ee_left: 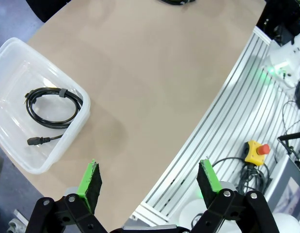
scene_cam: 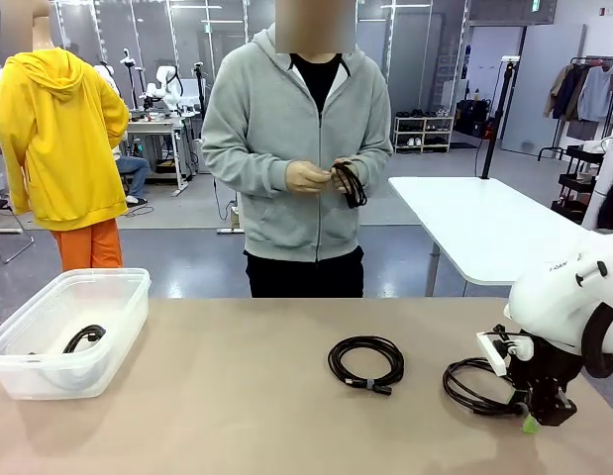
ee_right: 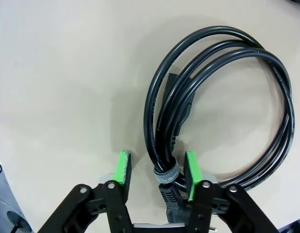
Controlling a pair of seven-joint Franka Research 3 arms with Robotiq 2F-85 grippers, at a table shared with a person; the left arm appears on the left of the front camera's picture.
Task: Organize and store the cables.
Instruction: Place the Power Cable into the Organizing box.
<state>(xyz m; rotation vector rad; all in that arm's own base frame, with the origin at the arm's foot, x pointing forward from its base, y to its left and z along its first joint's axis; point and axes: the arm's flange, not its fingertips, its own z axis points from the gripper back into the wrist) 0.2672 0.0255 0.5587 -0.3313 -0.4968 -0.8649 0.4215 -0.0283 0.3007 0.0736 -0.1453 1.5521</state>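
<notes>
Status: one of four visible cables is stored. The stored cable (ee_left: 53,109) lies coiled in the clear bin (scene_cam: 88,287).

Left to store:
- the middle cable (scene_cam: 365,361), on the desk (scene_cam: 237,396)
- the right cable (ee_right: 227,97)
- a fourth cable (scene_cam: 350,184), in the person's hands (scene_cam: 308,177)

The right hand (ee_right: 157,167) straddles the right cable's tied section, jaws not yet clamped. The left hand (ee_left: 149,172) hangs open and empty.

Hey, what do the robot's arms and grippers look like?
The right arm is glossy white and rounded, with a black wrist. The left gripper and right gripper are black jointed linkages, each with two fingers faced with bright green pads.
</notes>
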